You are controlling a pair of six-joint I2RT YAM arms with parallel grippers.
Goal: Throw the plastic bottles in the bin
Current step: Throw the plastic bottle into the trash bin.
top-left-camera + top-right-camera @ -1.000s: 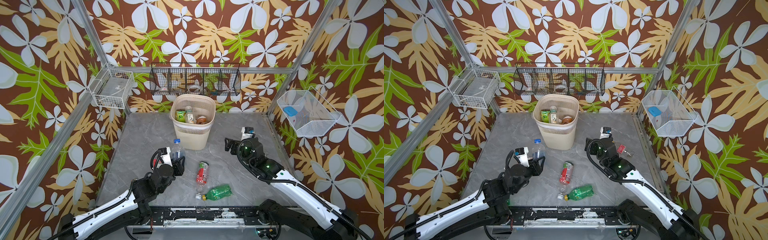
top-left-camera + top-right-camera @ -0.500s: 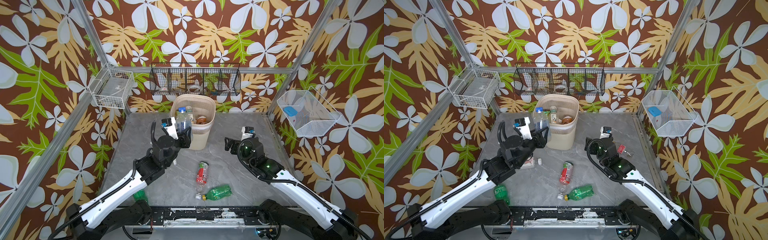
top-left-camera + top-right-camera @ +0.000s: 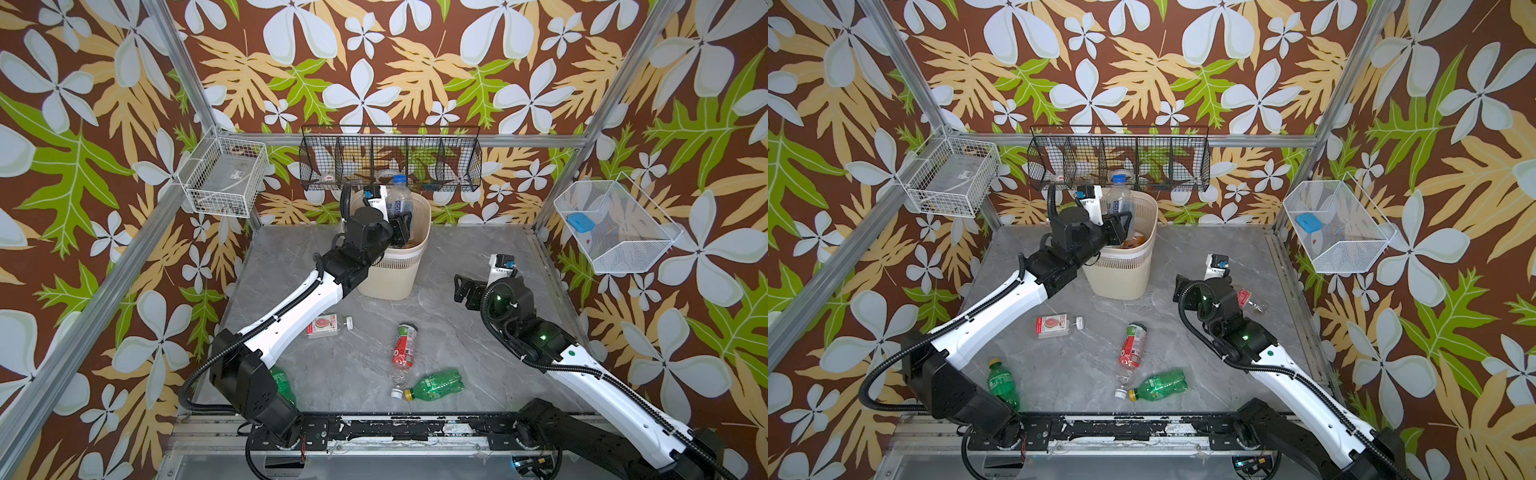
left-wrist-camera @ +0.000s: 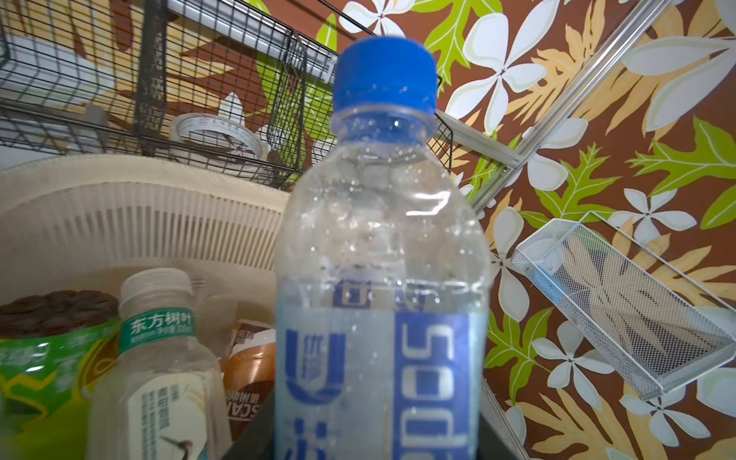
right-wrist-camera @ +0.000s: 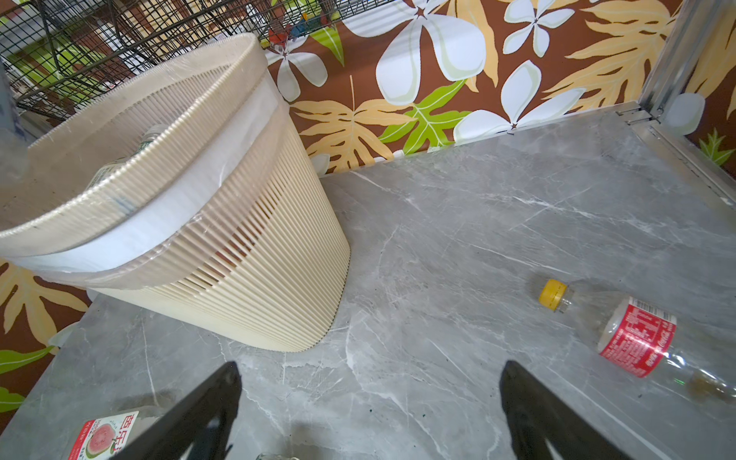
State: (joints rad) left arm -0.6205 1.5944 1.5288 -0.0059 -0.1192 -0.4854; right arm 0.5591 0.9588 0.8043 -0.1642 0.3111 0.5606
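On my feed: beige bin (image 3: 399, 274) at the back of the table (image 3: 457, 249), several bottles (image 4: 159, 358) inside. My left gripper (image 3: 400, 227) is clamped on a clear blue-capped bottle (image 3: 398, 199), upright over the bin's mouth; my right gripper (image 3: 462, 288) hangs spread wide and empty above the table. A green bottle (image 3: 438, 381) and a red-labelled bottle (image 3: 404, 347) lie loose there.

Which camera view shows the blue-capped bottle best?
The left wrist view: the blue-capped bottle fills the frame, cap and label clear. In both top views it is small, held over the bin by the left pincer. The right wrist view does not clearly show it.
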